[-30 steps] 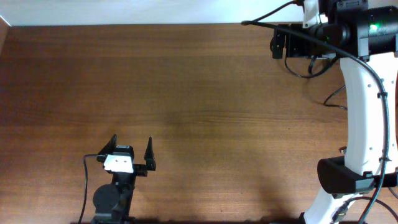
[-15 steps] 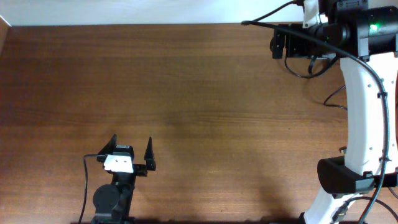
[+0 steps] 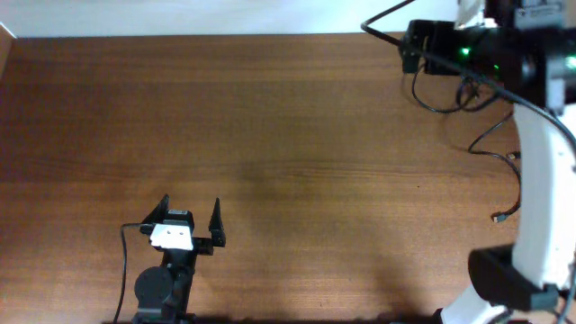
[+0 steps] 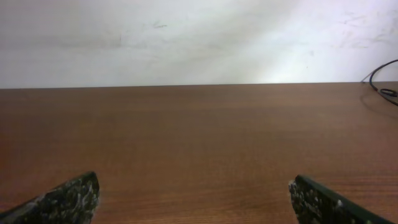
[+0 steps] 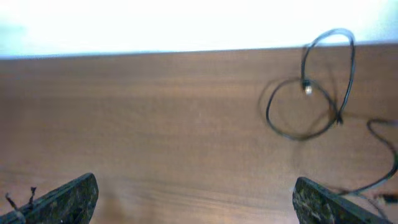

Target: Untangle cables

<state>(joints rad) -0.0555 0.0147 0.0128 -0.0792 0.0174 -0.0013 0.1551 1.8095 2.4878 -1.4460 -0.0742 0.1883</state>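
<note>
The cables [image 3: 490,137] are thin black cords lying near the table's right edge. One loop [image 3: 439,97] curls just below my right gripper, and a strand ends in a small plug [image 3: 497,218]. In the right wrist view the cable loops [image 5: 303,109] lie ahead and to the right of my right gripper [image 5: 195,186], which is open and holds nothing. From overhead the right gripper [image 3: 411,56] hangs at the far right corner of the table. My left gripper [image 3: 191,209] is open and empty near the front left. In its own wrist view the left gripper [image 4: 193,186] shows only bare wood between the fingertips.
The brown wooden table [image 3: 288,135] ends at a white wall along the far edge. The right arm's white link [image 3: 540,189] stands over the right side, with thicker black robot wiring [image 3: 387,20] above it. A black cord [image 4: 380,79] shows far right in the left wrist view.
The right arm has moved, and its gripper has risen and turned a little with it. More of the cables and a plug end now show. The left arm has not moved.
</note>
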